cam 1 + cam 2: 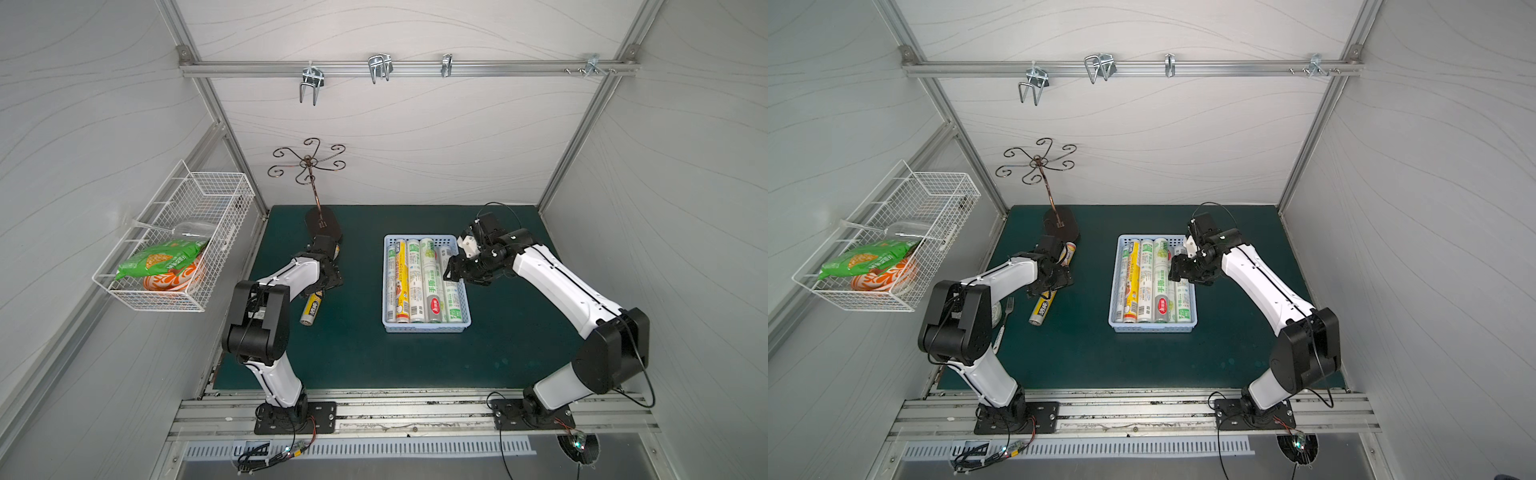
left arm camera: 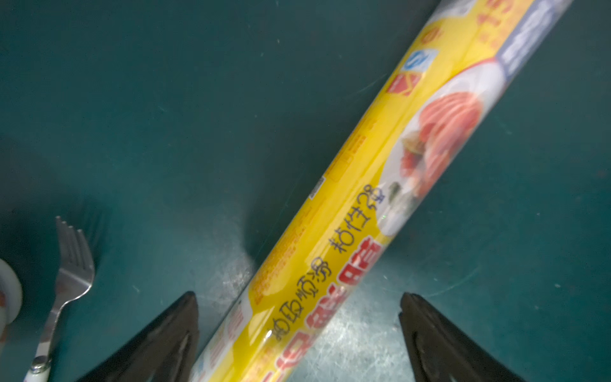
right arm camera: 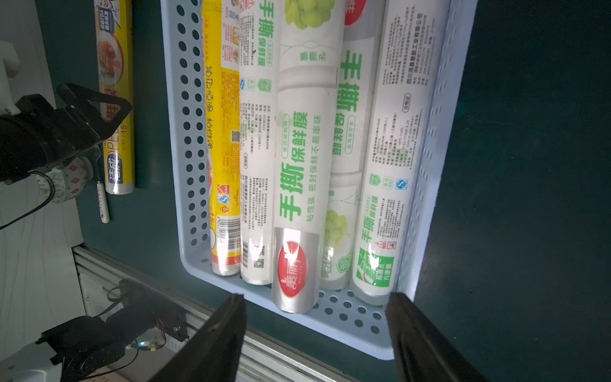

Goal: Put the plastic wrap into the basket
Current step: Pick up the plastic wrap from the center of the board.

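1. Green mat [image 1: 374,357]: the basket sits on it, roughly mid-mat.
2. Basket [image 1: 426,329], light blue with perforated walls: the long sides run away from my bases.
3. Plastic wrap in the basket [image 1: 428,282]: rolls packed side by side along the basket's length. One is yellow, the rest are white with green print. One white roll rides on top of its neighbours in the right wrist view.
4. Loose yellow roll [image 1: 1040,309]: flat on the mat, well apart from the basket on its left side, at a slight angle to the basket's long sides.
5. My left gripper [image 2: 297,297]: over that loose roll, fingers spread, one either side. Mat shows between each finger and the roll, so no grip.
6. My right gripper [image 3: 314,297]: above the basket's right half, fingers apart, nothing between them.
7. Fork [image 2: 74,264]: on the mat, beyond the loose roll from the basket.
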`<state>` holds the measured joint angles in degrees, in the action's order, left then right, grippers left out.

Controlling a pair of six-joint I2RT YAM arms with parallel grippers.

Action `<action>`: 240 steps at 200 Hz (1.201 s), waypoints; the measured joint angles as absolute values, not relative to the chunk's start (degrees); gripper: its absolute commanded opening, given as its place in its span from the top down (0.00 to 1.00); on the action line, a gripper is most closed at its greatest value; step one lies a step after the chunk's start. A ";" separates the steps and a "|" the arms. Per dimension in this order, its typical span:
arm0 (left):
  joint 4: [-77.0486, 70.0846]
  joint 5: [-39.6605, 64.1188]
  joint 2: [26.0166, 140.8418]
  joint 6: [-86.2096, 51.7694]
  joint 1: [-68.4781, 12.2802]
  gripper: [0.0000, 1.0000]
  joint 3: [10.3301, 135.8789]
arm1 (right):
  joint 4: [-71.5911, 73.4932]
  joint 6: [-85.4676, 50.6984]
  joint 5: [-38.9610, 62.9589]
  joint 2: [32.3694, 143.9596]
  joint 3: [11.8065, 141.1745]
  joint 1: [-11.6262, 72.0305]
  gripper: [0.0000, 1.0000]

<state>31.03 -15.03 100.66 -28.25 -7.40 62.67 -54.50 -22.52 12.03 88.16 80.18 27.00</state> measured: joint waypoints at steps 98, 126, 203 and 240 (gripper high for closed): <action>31.48 -10.52 104.05 -26.37 -7.31 0.25 64.31 | -54.48 -22.52 12.97 88.16 79.85 26.48 0.28; 31.62 -10.09 105.41 -25.69 -8.05 0.30 65.14 | -54.48 -22.52 13.17 88.16 79.85 26.33 0.28; 32.29 -9.72 106.63 -23.99 -14.00 0.50 67.64 | -54.48 -22.50 14.00 88.16 79.85 26.00 0.29; 32.34 -9.10 107.20 -23.70 -16.67 0.61 68.62 | -54.48 -22.44 14.06 88.16 79.85 25.82 0.29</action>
<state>32.34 -9.10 107.20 -23.70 -16.67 68.62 -54.48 -22.44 14.06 88.16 79.85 25.82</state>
